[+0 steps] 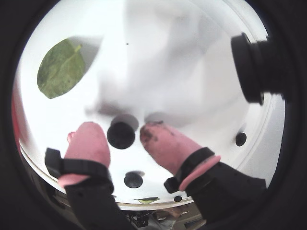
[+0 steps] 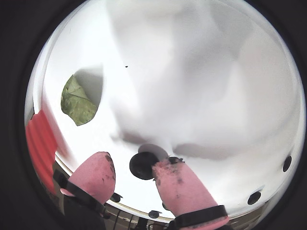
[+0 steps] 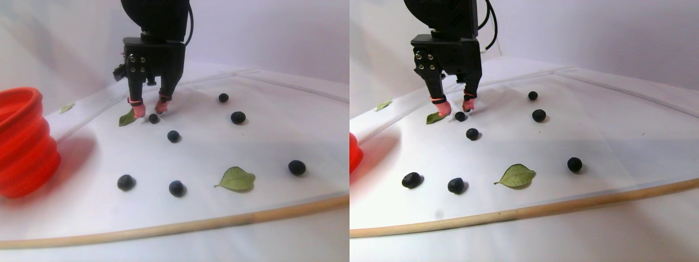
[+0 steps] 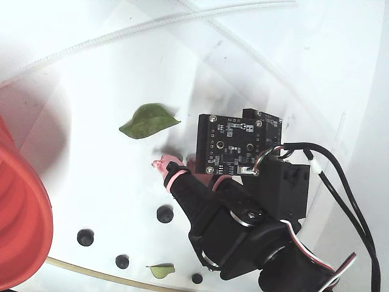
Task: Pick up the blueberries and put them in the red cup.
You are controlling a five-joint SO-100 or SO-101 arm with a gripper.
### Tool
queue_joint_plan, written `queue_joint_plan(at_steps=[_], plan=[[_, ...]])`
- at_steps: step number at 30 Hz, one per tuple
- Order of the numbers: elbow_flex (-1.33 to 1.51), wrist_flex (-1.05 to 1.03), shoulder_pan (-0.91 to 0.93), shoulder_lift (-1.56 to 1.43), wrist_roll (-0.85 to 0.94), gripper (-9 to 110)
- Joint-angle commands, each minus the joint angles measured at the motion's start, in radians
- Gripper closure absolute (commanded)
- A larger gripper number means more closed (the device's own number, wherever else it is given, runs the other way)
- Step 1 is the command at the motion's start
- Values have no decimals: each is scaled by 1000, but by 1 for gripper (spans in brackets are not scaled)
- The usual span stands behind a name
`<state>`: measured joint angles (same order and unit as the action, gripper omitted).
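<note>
- Two pink-tipped fingers of the claw (image 1: 123, 134) stand apart, one on each side of a single blueberry (image 1: 121, 134); in one wrist view there is a gap to the left finger, and whether the right one touches it I cannot tell.
- In the stereo pair view the claw (image 3: 149, 108) points straight down from the black arm (image 3: 154, 38), its tips at or just above the white surface (image 3: 262, 136), with that berry (image 3: 154, 118) just near of them.
- A green leaf (image 3: 126, 118) lies just left of the claw's tips in that view.
- Six more blueberries are scattered over the surface: one (image 3: 173, 136) just near-right of the claw, two (image 3: 238, 117) farther right, and three across the near part, among them one (image 3: 126, 182) at near left.
- A second leaf (image 3: 236, 179) lies among the near berries.
- The red cup (image 3: 22, 143) stands at the left edge of the stereo pair view, well apart from the claw.
</note>
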<state>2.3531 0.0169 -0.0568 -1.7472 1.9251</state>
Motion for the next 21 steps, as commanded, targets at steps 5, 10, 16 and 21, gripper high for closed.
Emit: queue_joint_plan(at_steps=[5, 10, 16, 21], plan=[[23, 17, -9, -5, 12, 85], [21, 21, -6, 0, 18, 85], [34, 54, -2, 15, 28, 85], [41, 83, 0, 34, 35, 86]])
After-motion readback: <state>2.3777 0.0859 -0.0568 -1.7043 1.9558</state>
